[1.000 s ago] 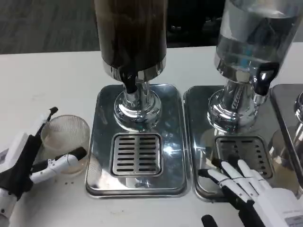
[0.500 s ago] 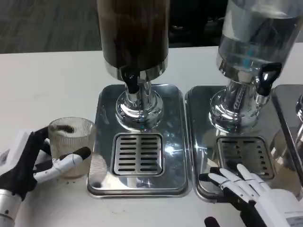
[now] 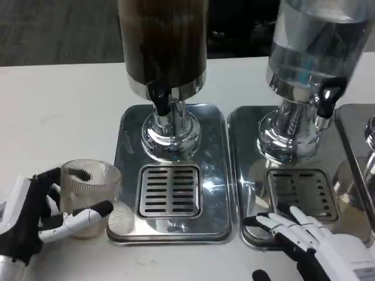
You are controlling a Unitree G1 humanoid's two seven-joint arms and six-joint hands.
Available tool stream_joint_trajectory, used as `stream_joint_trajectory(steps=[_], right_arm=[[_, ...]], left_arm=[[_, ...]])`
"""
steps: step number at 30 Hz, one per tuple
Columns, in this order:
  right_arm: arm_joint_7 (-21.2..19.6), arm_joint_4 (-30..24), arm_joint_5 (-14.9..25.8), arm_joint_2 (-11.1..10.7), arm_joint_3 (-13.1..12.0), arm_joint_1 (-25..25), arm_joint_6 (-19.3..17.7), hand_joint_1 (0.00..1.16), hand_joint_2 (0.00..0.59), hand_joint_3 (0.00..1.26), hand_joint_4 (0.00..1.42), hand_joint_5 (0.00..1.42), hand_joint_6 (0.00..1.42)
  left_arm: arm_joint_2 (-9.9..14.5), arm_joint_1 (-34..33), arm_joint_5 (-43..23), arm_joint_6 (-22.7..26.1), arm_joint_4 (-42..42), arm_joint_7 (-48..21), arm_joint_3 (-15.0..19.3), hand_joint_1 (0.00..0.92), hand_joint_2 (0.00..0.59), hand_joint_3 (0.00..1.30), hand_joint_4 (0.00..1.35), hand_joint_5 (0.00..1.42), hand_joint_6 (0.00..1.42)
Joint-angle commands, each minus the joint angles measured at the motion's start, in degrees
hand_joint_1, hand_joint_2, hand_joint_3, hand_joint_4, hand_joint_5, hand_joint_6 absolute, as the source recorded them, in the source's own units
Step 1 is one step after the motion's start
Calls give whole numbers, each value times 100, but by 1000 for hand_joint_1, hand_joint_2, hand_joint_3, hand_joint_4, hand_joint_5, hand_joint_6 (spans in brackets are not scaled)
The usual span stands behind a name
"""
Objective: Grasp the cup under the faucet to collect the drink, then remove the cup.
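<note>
A clear ribbed plastic cup (image 3: 91, 196) stands at the left edge of the left drip tray (image 3: 170, 175), upright and apparently empty. My left hand (image 3: 44, 213) grips it, with a black finger behind it and a white finger across its front near the bottom. The dark drink dispenser (image 3: 163, 44) rises above that tray, its black faucet (image 3: 158, 99) over the slotted grate (image 3: 169, 190). The cup is left of the faucet, not beneath it. My right hand (image 3: 307, 234) hovers with fingers spread above the front edge of the right tray (image 3: 252, 170), holding nothing.
A clear water dispenser (image 3: 313, 52) with a black tap (image 3: 328, 93) stands on the right tray. A third tray's edge (image 3: 357, 140) shows at far right. Bare white table (image 3: 58, 105) lies left and behind the cup.
The left hand has closed on the cup and carried it right and toward me, to the left tray's edge. The right hand has barely shifted.
</note>
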Motion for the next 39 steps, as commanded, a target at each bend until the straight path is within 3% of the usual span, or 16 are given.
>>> stream_joint_trajectory(steps=[1,8,14,25,39], right_arm=[[36,-98,80,-28,-46,-2,30,649,480,228,183,61,80],[-6,-77,92,3,-31,7,17,645,476,229,187,61,80],[-52,-72,91,26,-37,30,6,641,474,240,187,74,91],[-169,-220,35,111,-61,128,-5,631,482,241,189,75,94],[-268,-514,-101,362,-94,535,33,618,475,241,196,75,97]], left_arm=[[119,58,93,-222,-245,320,157,483,0,649,776,1005,1284],[120,104,203,-428,-523,609,409,483,0,659,793,1017,1306],[16,-69,403,-431,-699,708,391,483,0,665,794,1017,1309],[-405,-637,1029,-224,-338,955,-66,477,1,667,794,1017,1313],[-608,-1165,1141,4,279,1033,-542,473,0,667,794,1017,1298]])
